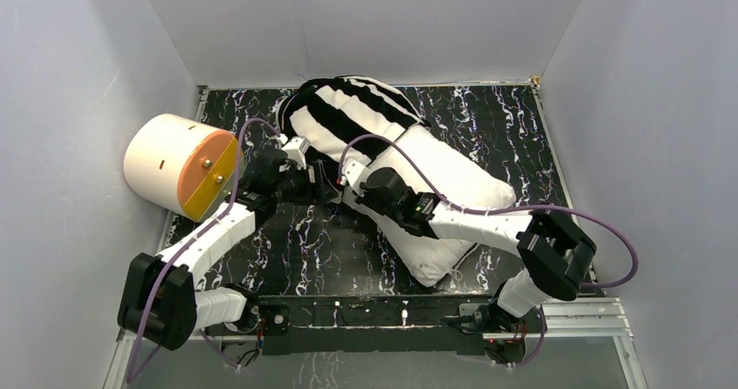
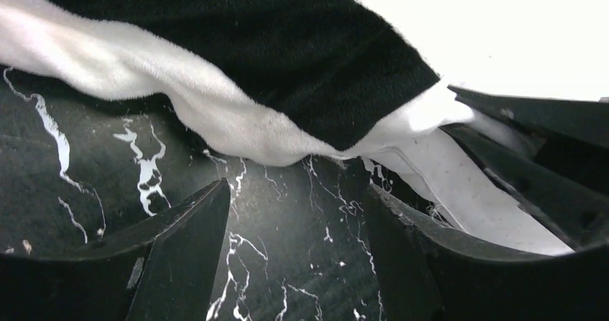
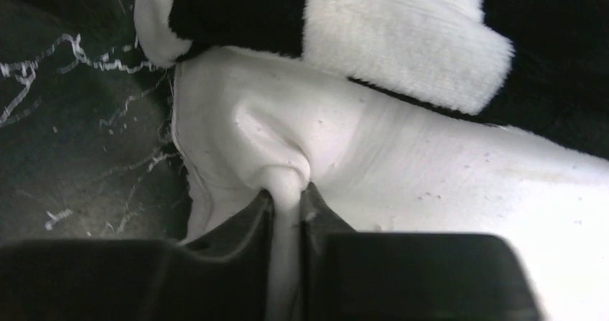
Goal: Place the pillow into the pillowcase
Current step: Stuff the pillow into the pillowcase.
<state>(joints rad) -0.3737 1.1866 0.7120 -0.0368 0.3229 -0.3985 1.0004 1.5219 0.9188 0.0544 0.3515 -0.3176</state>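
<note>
The plump white fabric pillow point(image 1: 470, 180) lies on the black white-veined marbled bench point(image 1: 296, 241), its far end inside the black-and-white striped fabric pillowcase point(image 1: 348, 110). The right fingers point(image 3: 323, 217) pinch a fold of pillow fabric. The left fingers point(image 2: 201, 228) stand wide apart, empty, beside the pillowcase hem.

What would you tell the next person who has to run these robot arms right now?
Left gripper: open and empty, low over the table, right at the pillowcase edge.
Right gripper: shut on a fold of the pillow, close to the pillowcase opening.
Things: the pillow lies slantwise on the table, its far end inside the striped pillowcase, its near part bare.
Done: the far end is in.
Left: the rest of the pillow has to go in. Probably grab the pillowcase edge with the open gripper and pull it over while the other one feeds the pillow.
</note>
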